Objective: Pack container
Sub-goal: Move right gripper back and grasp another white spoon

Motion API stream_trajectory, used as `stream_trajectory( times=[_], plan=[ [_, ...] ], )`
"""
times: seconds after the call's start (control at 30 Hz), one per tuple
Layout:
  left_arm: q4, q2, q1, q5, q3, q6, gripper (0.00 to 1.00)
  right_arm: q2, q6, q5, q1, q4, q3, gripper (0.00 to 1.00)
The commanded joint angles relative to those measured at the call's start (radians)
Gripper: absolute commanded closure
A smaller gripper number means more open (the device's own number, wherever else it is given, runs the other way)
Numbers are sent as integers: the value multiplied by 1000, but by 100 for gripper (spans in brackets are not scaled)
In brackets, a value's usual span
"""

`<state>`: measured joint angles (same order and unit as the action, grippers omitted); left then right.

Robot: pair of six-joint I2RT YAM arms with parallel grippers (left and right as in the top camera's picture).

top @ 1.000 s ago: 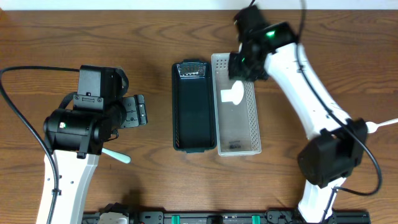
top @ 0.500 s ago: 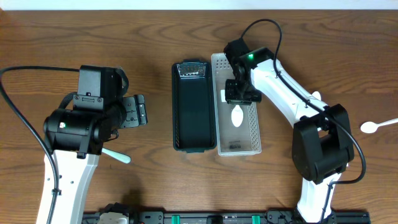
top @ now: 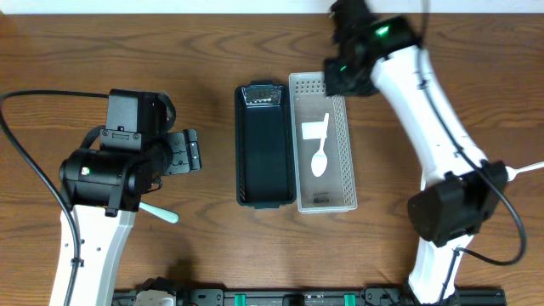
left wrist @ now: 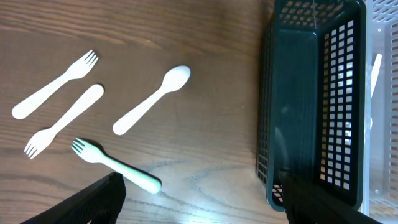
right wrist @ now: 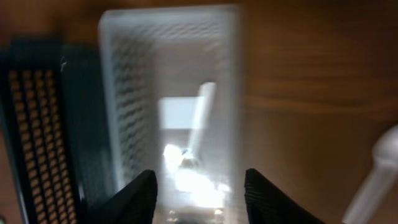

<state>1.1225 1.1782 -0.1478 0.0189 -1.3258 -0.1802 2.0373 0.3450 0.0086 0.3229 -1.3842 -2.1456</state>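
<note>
A white spoon (top: pixel 321 153) lies in the clear perforated container (top: pixel 343 170), which stands right of the dark basket (top: pixel 265 157). My right gripper (top: pixel 346 78) is open and empty, raised above the container's far end; its blurred wrist view shows the container (right wrist: pixel 171 81) and spoon (right wrist: pixel 196 134) below the fingers (right wrist: pixel 200 199). My left gripper (top: pixel 189 151) is open and empty left of the basket. Its wrist view shows two white forks (left wrist: pixel 55 93) (left wrist: pixel 63 120), a white spoon (left wrist: pixel 151 99) and a pale green fork (left wrist: pixel 116 165) on the table, with the dark basket (left wrist: pixel 311 99) at right.
Another white spoon (top: pixel 518 172) lies at the table's right edge; a different one, nearer the container, shows in the right wrist view (right wrist: pixel 376 174). The pale green fork's handle (top: pixel 160 212) pokes out from under the left arm in the overhead view.
My right gripper let the white spoon go into the clear container and rose back toward the container's far end. The left arm has not moved.
</note>
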Motion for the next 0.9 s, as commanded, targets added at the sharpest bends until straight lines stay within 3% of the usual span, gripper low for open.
stream_trajectory(
  times=[0.0, 0.1, 0.3, 0.63, 0.87],
  plan=[
    [3, 6, 1, -8, -11, -2, 17, -55, -25, 159, -117, -75, -138, 45],
    [3, 6, 1, -8, -11, -2, 17, -63, -42, 171, -246, -158, -184, 34],
    [2, 6, 1, -8, -11, -1, 17, -56, -47, 154, -467, -200, -77, 34],
    [2, 6, 1, -9, -11, -1, 17, -56, -88, 126, -523, 98, 428, 31],
    [2, 6, 1, -9, -11, -2, 16, -56, -129, 85, -523, 314, 674, 32]
  ],
)
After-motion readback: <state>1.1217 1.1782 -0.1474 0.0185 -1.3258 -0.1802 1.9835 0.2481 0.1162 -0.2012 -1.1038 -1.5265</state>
